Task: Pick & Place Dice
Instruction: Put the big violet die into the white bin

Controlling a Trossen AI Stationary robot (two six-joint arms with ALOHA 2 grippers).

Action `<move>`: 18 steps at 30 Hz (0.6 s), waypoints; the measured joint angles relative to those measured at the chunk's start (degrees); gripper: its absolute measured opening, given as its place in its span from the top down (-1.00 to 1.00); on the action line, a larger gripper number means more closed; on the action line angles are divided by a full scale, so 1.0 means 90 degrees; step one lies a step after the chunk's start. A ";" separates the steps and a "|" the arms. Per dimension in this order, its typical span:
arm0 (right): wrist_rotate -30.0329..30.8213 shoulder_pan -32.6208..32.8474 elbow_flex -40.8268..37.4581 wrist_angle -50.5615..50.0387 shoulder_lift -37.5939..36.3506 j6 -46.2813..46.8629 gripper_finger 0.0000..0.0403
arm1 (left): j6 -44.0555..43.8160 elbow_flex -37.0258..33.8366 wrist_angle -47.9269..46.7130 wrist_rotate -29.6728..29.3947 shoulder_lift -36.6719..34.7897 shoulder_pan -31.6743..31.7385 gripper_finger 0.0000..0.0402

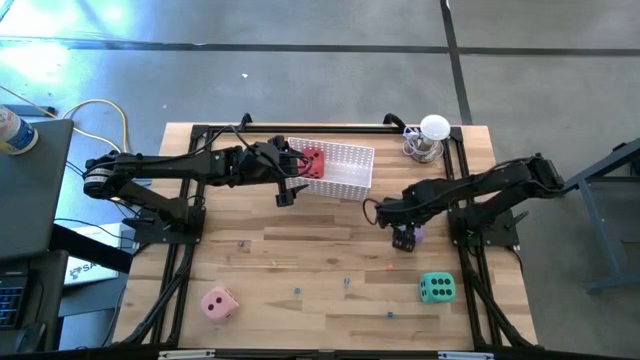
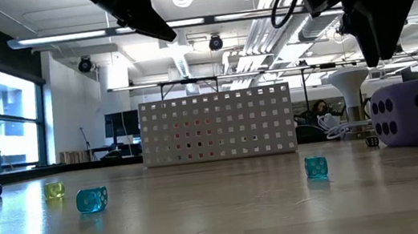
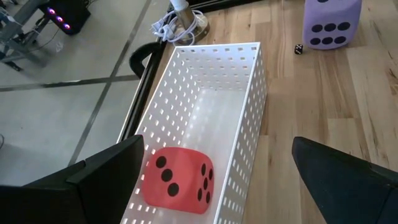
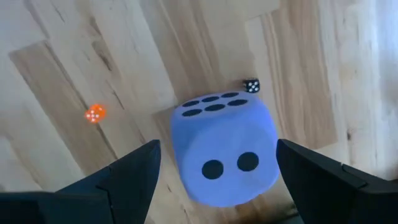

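The red die (image 3: 178, 180) lies inside the white perforated basket (image 1: 350, 165), at its left end. My left gripper (image 3: 217, 177) hangs open and empty above it (image 1: 295, 172). The purple die (image 4: 224, 149) rests on the table at the right (image 2: 417, 111). My right gripper (image 4: 217, 177) is open above it, one finger on either side and clear of it (image 2: 379, 26). The pink die (image 1: 218, 303) sits near the front left. The green die (image 1: 436, 288) sits near the front right.
Several small coloured dice lie scattered on the table, among them an orange one (image 4: 94, 113) and a black one (image 4: 251, 86) close to the purple die. A white round object with a coiled cable (image 1: 430, 138) stands at the back right, beside the basket.
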 joint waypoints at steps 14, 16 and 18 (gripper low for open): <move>-0.0261 0.0095 0.0000 0.0543 0.0034 0.1059 -0.79 | 0.0000 0.0000 0.0001 -0.0002 0.0000 0.0002 -0.99; -0.0263 0.0097 0.0000 0.0537 0.0034 0.1167 -0.90 | 0.0000 0.0000 0.0001 0.0000 0.0000 0.0001 -0.99; -0.0264 0.0100 0.0000 0.0540 0.0036 0.1208 -0.96 | 0.0000 0.0000 0.0000 0.0000 0.0000 0.0000 -0.99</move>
